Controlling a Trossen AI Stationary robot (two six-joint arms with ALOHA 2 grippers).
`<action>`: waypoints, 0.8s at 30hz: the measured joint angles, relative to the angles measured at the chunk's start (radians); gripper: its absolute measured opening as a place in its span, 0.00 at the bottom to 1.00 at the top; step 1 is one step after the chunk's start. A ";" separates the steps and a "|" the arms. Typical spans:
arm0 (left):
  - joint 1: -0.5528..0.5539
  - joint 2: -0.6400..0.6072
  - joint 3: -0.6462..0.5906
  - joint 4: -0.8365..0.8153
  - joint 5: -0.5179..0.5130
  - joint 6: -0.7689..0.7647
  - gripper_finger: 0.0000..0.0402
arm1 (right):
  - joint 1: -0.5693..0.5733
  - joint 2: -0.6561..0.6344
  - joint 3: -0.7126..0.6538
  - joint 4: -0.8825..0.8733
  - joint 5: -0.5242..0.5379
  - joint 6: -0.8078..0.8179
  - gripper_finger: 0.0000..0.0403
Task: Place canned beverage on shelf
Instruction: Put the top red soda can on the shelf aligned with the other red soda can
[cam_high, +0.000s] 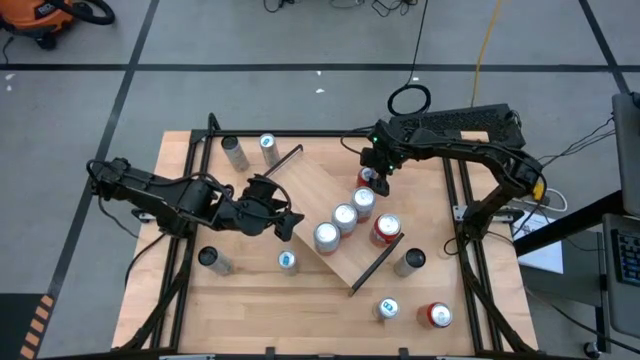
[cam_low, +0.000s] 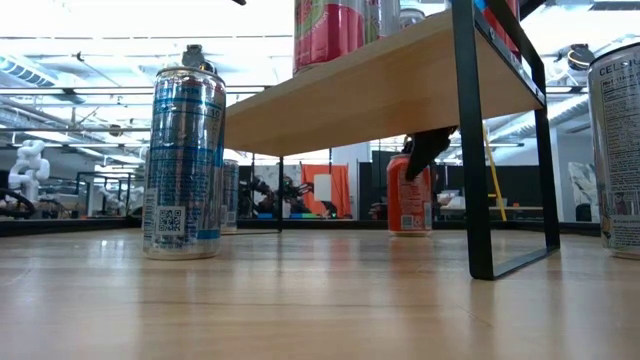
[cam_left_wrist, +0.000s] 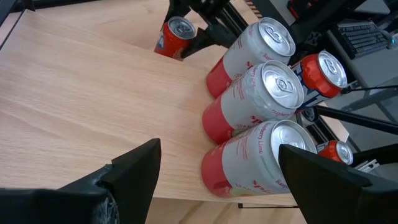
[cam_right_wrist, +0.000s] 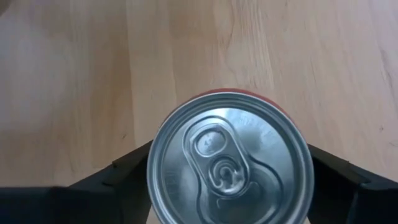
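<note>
The shelf, a light-wood board with a black rail at each short end, stands slantwise mid-table. It bears three pink cans with silver tops and a red can. My right gripper is at the shelf's far right side, closing on another red can, which stands on its base on the tabletop. My left gripper is open and empty at the shelf's left edge, with the three pink cans ahead of it. My right gripper has the red can between its two fingers, one on each side of the upper wall. The fingers come from above, pointing down. The can's silver top hides any contact. The can is upright, its base on the tabletop.
Loose cans stand on the tabletop around the shelf: two at the far left, two at the near left, one by the shelf's near rail, and two at the near right. A tall silver-blue can stands close in the low view.
</note>
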 joint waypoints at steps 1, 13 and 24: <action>0.000 0.000 0.000 0.000 0.000 0.000 0.82 | 0.002 -0.001 0.000 0.000 0.001 0.002 0.72; 0.000 0.000 0.000 -0.009 0.004 0.008 0.82 | 0.006 -0.041 0.018 -0.072 0.026 0.098 0.68; 0.011 0.000 0.000 -0.013 -0.005 0.087 0.82 | 0.006 -0.118 0.131 -0.299 0.027 0.177 0.68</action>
